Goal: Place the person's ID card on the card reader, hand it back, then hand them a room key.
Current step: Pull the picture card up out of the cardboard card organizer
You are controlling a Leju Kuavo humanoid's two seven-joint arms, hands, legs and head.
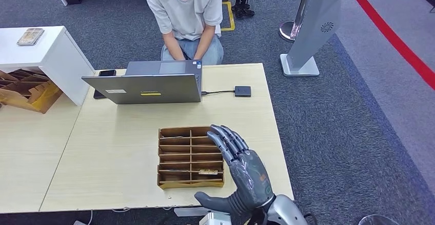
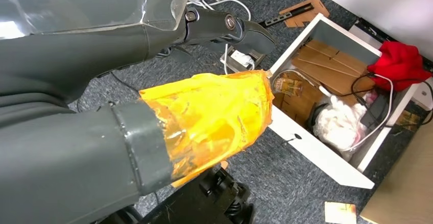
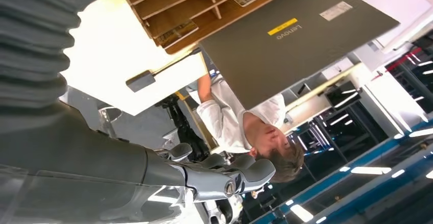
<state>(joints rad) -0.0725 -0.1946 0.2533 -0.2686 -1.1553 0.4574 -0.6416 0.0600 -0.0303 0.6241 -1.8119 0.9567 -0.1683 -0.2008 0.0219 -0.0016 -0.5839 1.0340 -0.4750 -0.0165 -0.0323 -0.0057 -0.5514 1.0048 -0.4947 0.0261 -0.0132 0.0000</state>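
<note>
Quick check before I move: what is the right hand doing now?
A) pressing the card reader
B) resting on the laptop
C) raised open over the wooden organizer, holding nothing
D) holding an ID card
C: the right hand hovers with its fingers spread above the wooden organizer, nothing in it; the laptop and card reader sit farther off.

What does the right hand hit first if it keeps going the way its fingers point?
Probably the back of the open laptop. The right hand, fingers spread and holding nothing, points up-table over the wooden organizer; it is well above the table, so it should clear the organizer.
</note>
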